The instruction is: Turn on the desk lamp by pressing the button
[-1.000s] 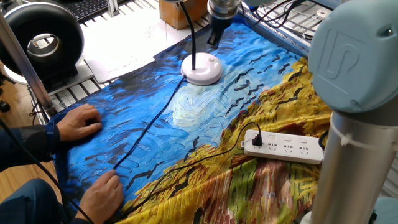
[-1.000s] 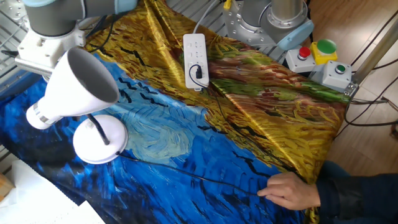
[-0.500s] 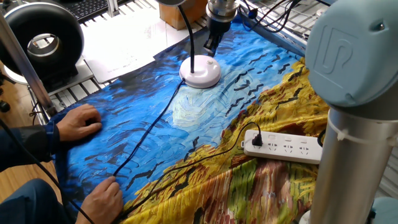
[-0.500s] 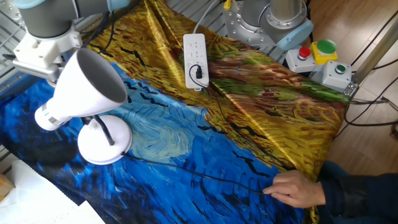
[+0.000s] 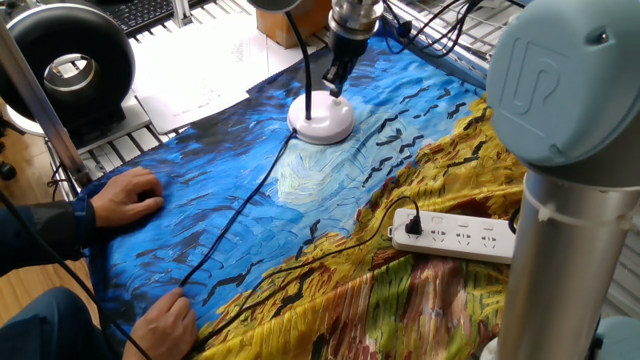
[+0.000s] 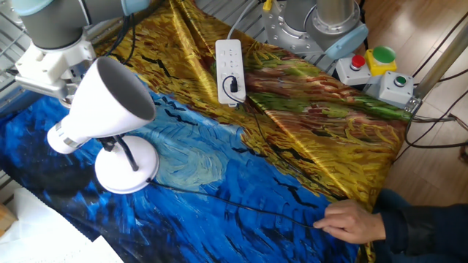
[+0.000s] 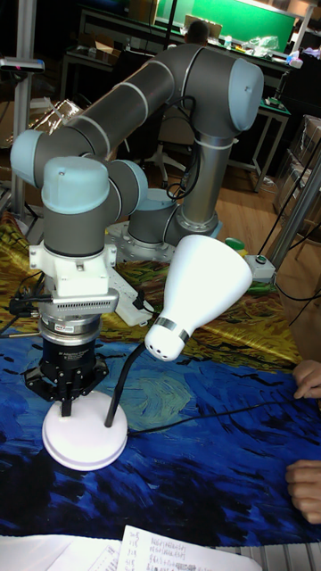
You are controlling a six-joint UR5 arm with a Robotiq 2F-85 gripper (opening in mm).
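The desk lamp stands on the blue part of the painted cloth: round white base (image 5: pixel 320 120), thin black neck (image 5: pixel 304 55) and big white cone head (image 6: pixel 110 98). Its base (image 7: pixel 85 443) and head (image 7: pixel 200 290) also show in the tall view. My gripper (image 7: pixel 67 409) comes straight down on the base's top, its two fingers pinched together into one narrow tip that touches the white disc. In one fixed view the gripper (image 5: pixel 334 85) sits at the far edge of the base. The button itself is hidden under the tip. A thin black cord (image 5: pixel 235 215) runs off toward the person.
A white power strip (image 5: pixel 455 236) lies on the yellow part of the cloth. A black ring-shaped device (image 5: pixel 70 62) stands at the far left. A person's hands (image 5: pixel 125 195) rest on the cloth's near edge. A box with red and green buttons (image 6: pixel 373 66) sits by the arm's foot.
The gripper has come down onto the lamp base, and the whole lamp has slid a little across the cloth with it. The person's hand shifted slightly.
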